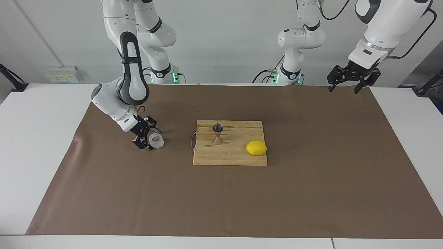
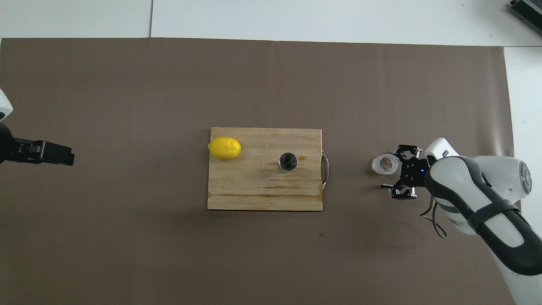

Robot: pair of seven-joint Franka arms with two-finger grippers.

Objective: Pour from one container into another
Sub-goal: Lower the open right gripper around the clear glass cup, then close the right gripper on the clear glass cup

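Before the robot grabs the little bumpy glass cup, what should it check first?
1. Right gripper is down at the glass cup, fingers open: ok.
2. Both fingers sit on either side of the cup: cannot tell; in the overhead view the cup looks off toward one finger.
3. Cup stands upright on the brown mat: ok.
4. Steel jigger stands upright on the wooden board, ready to be poured into: ok.
5. Lemon lies on the board apart from the jigger, out of the way: ok.
6. Left gripper waits in the air over the mat's left side, away from the cup: ok.
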